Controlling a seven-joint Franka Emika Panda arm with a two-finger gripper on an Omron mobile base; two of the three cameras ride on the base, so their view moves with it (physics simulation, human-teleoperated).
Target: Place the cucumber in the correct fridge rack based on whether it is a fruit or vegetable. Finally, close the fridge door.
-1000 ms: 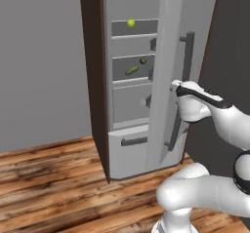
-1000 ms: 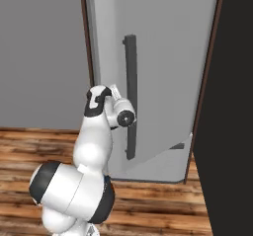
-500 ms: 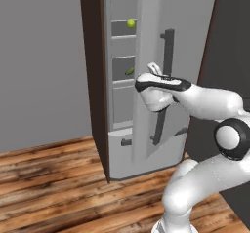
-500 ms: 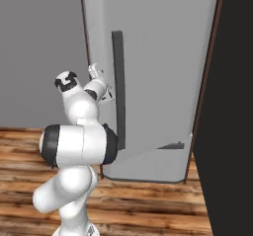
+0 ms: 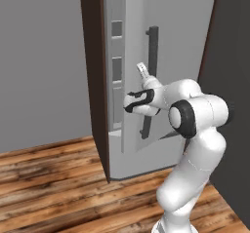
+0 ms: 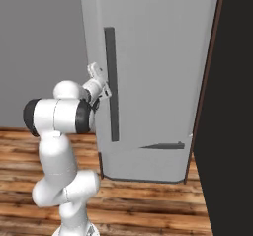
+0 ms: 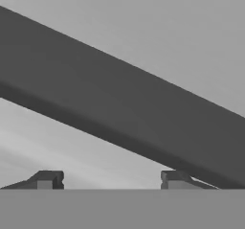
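The fridge door [image 5: 134, 27] stands almost closed, leaving a narrow gap on its left through which slivers of the interior show. My gripper [image 5: 141, 70] rests against the door's outer face, just left of the long dark vertical handle [image 5: 152, 56]. From the other side the gripper [image 6: 97, 75] sits left of the handle [image 6: 111, 82] on the door [image 6: 158, 57]. In the hand view the handle [image 7: 119, 108] crosses diagonally close ahead, and the gripper [image 7: 110, 180] has its fingertips [image 7: 45, 179] apart with nothing between them. The cucumber and most of the fridge rack are hidden behind the door.
A dark brown side panel [image 5: 93, 56] borders the fridge on the left, with a grey wall [image 5: 39, 56] beyond. A dark tall surface [image 6: 232, 106] stands on the right. A low drawer front with a horizontal handle [image 6: 160, 146] sits below the door. A wooden floor [image 5: 53, 188] lies underneath.
The door has swung from partly open to nearly closed, covering most of the shelves, the cucumber and the green ball. My arm swept left with the door, staying beside the handle.
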